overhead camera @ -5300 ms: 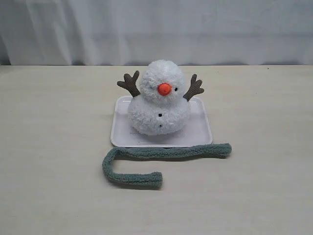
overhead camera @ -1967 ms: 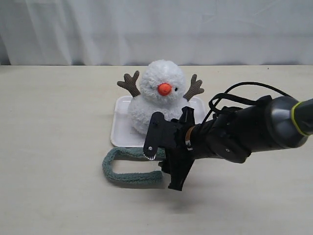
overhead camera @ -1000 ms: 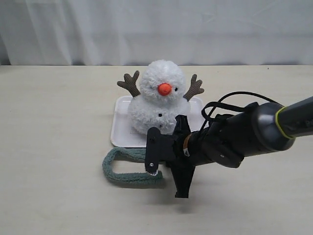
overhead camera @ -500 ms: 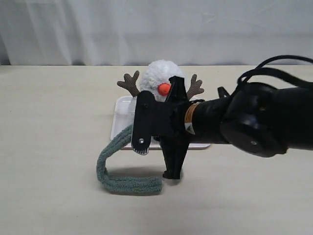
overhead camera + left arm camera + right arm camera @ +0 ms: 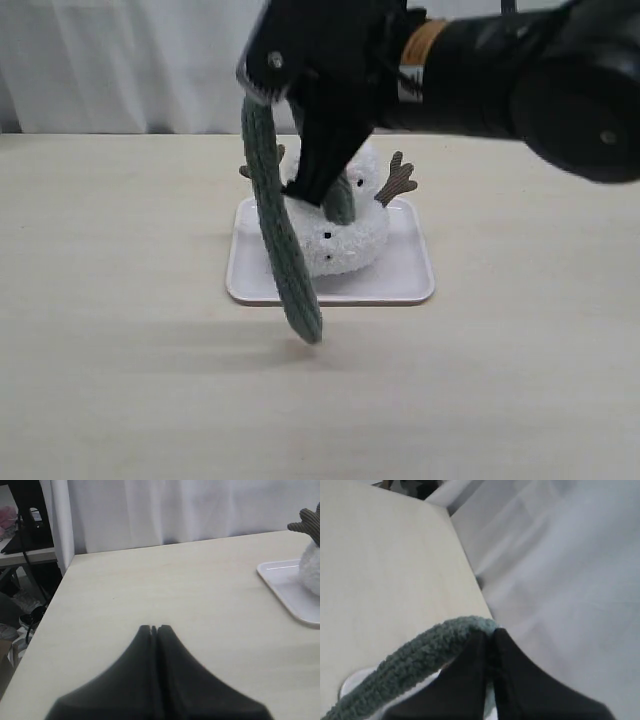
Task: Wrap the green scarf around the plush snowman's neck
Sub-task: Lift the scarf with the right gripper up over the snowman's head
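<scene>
High over the table's middle, my right gripper is shut on the green scarf. The scarf's long part hangs down in front of the tray's left side, its end clear of the table. A short end dangles before the plush snowman's face. The white plush snowman sits on the white tray; its head and neck are mostly hidden behind my arm, and one twig arm shows. The right wrist view has the shut right gripper pinching the scarf. My left gripper is shut and holds nothing, off to the tray's side.
A white curtain hangs behind the pale wooden table. In the left wrist view the table's left edge drops off beside dark furniture and clutter.
My right gripper has risen from table height to well above the snowman, lifting the scarf off the table so that it now hangs free. The left gripper is only seen now.
</scene>
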Action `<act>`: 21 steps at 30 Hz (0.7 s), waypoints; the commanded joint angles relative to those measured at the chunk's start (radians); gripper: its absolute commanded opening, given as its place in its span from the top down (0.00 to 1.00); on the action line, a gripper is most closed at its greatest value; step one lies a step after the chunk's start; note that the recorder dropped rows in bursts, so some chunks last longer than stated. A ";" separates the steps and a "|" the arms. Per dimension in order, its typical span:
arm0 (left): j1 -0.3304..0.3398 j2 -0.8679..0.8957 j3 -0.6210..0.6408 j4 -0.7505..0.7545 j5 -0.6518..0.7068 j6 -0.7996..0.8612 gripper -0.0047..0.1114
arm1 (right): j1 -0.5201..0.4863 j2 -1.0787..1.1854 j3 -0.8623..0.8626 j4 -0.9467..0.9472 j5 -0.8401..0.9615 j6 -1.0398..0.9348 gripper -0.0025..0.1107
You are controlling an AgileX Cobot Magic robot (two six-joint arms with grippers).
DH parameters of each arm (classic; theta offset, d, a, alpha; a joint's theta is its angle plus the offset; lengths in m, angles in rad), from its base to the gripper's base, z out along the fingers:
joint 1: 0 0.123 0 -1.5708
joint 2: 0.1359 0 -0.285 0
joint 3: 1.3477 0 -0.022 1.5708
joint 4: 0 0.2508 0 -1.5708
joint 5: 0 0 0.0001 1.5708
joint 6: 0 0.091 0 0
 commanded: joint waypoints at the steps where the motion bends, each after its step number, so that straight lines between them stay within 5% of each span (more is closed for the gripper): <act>1: 0.001 -0.003 0.004 0.002 -0.010 -0.001 0.96 | -0.056 0.088 -0.150 0.008 0.078 0.103 0.94; 9: 0.001 -0.003 0.004 0.002 -0.010 -0.001 0.96 | -0.135 0.255 -0.290 -0.018 0.182 0.175 0.94; 21: 0.001 -0.003 0.004 0.002 -0.010 -0.001 0.96 | -0.200 0.299 -0.291 -0.324 0.267 0.394 0.94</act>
